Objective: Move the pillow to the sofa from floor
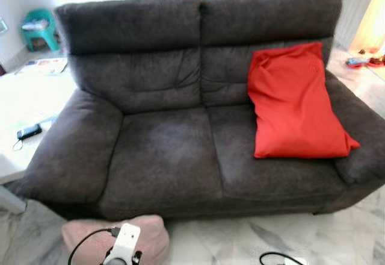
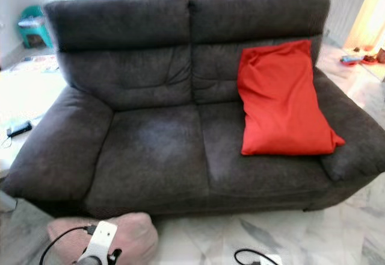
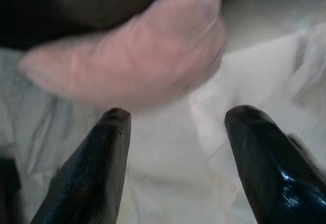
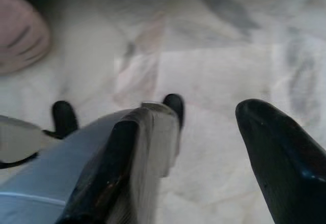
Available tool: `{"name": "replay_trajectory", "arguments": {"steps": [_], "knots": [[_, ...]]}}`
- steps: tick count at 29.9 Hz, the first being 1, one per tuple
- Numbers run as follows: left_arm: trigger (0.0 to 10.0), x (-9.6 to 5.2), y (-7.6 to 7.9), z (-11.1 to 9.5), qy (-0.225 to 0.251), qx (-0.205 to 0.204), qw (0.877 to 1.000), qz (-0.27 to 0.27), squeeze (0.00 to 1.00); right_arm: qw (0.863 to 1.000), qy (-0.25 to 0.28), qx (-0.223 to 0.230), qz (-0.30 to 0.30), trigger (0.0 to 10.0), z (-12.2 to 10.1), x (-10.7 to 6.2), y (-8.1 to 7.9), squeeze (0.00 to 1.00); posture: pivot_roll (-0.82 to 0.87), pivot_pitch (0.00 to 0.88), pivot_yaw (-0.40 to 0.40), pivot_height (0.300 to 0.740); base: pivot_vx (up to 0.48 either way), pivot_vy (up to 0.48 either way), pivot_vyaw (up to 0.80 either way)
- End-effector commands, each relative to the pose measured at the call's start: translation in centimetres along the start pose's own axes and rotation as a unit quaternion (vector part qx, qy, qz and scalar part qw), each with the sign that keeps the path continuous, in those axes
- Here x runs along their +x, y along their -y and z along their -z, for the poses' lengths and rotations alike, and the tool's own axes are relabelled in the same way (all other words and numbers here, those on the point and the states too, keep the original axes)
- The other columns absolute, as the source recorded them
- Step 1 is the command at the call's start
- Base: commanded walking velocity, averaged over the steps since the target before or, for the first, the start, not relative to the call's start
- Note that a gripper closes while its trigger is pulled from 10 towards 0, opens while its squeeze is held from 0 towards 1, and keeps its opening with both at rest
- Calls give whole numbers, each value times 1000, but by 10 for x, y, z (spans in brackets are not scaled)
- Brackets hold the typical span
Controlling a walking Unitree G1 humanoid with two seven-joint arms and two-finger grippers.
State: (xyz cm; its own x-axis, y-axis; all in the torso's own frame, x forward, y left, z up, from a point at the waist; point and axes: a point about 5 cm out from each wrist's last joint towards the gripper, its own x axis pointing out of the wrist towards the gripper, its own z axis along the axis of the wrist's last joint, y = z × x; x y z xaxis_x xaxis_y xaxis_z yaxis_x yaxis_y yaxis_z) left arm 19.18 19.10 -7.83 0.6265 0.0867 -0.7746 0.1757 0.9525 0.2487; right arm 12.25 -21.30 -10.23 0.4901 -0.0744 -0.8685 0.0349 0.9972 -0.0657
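A pale pink pillow (image 1: pixel 150 233) lies on the marble floor against the front of the dark grey sofa (image 1: pixel 156 156), below its left seat. My left arm's white wrist housing (image 1: pixel 126 244) hangs over the pillow's near side. In the left wrist view my left gripper (image 3: pixel 181 114) is open, its two black fingers just short of the pink pillow (image 3: pixel 137 56), with bare floor between them. My right gripper (image 4: pixel 188 117) is open above the floor tiles, with the pillow's edge (image 4: pixel 20 30) off to one side.
A red pillow (image 1: pixel 295 102) leans on the sofa's right seat and backrest; the left seat is bare. A low white table (image 1: pixel 18 102) with a phone (image 1: pixel 29 131) stands left of the sofa. A black cable (image 1: pixel 274 257) is attached to my right arm's white wrist housing.
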Motion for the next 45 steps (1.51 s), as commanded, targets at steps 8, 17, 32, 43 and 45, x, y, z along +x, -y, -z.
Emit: {"name": "replay_trajectory", "arguments": {"steps": [8, 17, 32, 43, 45], "knots": [[10000, -1, 2, 5, -12, 3, 1000, 5, 0, 1000, 3, 3, 6, 10000, 0, -1, 5, 0, -112, 0, 52, 739, 0, 303, 0], [10000, -1, 2, 4, -12, 5, 1000, 8, 0, 1000, 4, -7, 5, 10000, -2, 0, 5, 0, -115, 0, 57, 739, 0, 306, 0], [10000, 0, 1, 3, -11, 9, 1000, 9, 0, 1000, 4, -2, 3, 10000, -2, 0, 4, 0, -110, 0, 61, 739, 0, 304, 179], [10000, 0, 0, 4, -11, 13, 1000, 9, 0, 1000, 3, -2, 0, 10000, -1, 0, 2, 0, -106, 0, 62, 739, 0, 304, 0], [10000, 0, 0, 4, -11, 14, 1000, 9, 0, 1000, 3, -1, 0, 10000, -1, 0, 2, 0, -107, 0, 64, 739, 0, 307, 0]]}}
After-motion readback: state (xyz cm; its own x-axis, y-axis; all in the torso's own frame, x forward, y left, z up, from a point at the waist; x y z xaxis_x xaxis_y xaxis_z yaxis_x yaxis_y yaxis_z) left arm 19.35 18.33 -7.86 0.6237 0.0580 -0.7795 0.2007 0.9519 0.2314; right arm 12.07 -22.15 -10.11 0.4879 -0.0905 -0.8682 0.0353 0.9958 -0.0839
